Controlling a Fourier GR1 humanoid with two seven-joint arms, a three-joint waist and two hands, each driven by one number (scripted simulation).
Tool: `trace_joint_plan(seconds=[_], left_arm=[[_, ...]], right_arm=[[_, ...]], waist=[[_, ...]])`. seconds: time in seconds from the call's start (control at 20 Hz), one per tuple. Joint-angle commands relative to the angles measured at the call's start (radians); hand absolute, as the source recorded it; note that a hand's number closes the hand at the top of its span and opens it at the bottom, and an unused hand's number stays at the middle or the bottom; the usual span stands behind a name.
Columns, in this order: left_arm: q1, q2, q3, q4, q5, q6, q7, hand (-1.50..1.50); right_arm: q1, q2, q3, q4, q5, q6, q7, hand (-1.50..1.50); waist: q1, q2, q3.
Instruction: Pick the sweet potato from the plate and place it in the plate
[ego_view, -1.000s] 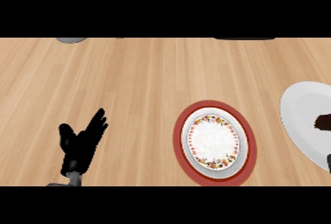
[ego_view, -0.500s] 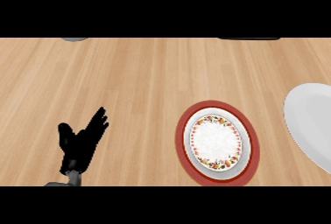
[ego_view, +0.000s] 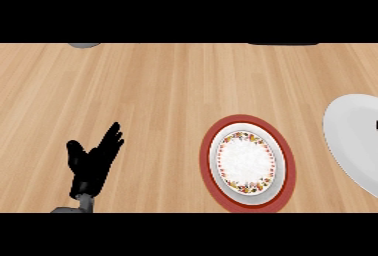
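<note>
1. When looking down, can see the left hand (ego_view: 92, 165) well to the left of the red plate (ego_view: 247, 122).
2. Open and let go, fingers straight and pointing up, holding nothing.
3. Below it and all round the red plate, bare wooden counter (ego_view: 184, 85).
4. Sitting inside the red plate, a smaller flowery plate (ego_view: 247, 160) with a white middle.
5. Right of the red plate, near but not touching, a big white plate (ego_view: 351, 145), cut off at the side.
6. Cannot tell where the sweet potato is.
</note>
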Motion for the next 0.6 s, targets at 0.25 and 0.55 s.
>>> trace_joint_plan(seconds=[0.25, 0.55], left_arm=[[0.008, -0.024, -0.001, 0.010, -0.013, 0.010, -0.004, 0.00], [0.025, -0.011, 0.012, -0.026, -0.018, 0.014, 0.043, 0.00]], right_arm=[[0.067, 0.000, -0.252, 0.039, -0.281, 0.143, -0.342, -1.50], [0.212, 0.013, -0.244, -0.066, -0.373, 0.417, -0.331, -1.50]], waist=[[-0.020, -0.006, -0.006], [-0.034, -0.014, -0.009]])
